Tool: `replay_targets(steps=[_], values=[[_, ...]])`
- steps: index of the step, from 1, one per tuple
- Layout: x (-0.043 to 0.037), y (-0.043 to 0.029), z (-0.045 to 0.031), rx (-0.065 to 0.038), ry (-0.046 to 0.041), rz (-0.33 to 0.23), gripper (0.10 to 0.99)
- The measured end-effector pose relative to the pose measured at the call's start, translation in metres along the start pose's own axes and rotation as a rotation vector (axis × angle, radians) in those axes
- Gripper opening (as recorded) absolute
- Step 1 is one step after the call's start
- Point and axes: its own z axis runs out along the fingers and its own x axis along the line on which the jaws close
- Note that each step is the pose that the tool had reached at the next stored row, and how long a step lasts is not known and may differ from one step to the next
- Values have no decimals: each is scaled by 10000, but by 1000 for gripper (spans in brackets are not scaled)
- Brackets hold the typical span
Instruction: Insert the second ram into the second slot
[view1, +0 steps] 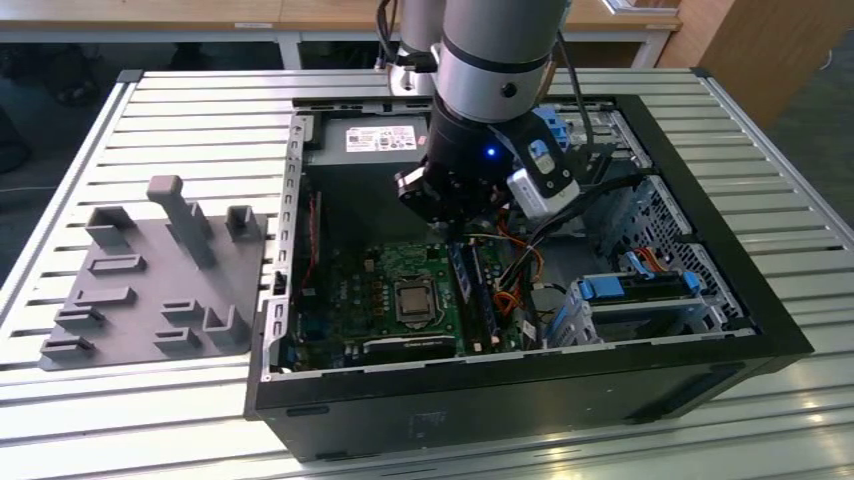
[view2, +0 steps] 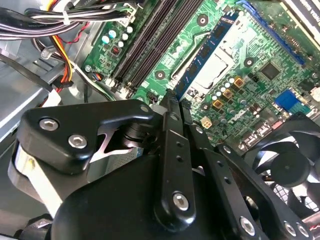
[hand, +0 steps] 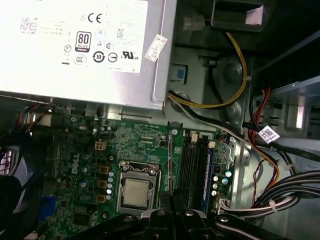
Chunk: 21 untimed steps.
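Observation:
My gripper hangs inside the open computer case, low over the green motherboard. It is shut on the second ram, a thin blue circuit-board stick that reaches out from the fingertips. In the first wrist view that stick shows edge-on, standing above the board between the processor socket and the row of dark memory slots. It is beside the slots, not in one. Another blue stick sits seated in the slot at the far side of the row.
The silver power supply lies close behind the board. Bundled cables run beside the slots. A black fan sits at the board's other end. Light-blue drive brackets fill the case's corner. A grey holder fixture stands outside at the exterior view's left.

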Motion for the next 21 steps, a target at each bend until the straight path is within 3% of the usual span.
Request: replay_targets(steps=[6, 12, 18, 21], values=[[-12, -2, 7, -5, -4, 73, 137], [-17, -3, 43, -33, -35, 976, 137], [-60, -10, 108, -46, -47, 1294, 137], [-78, -36, 126, -107, -50, 1292, 137]])
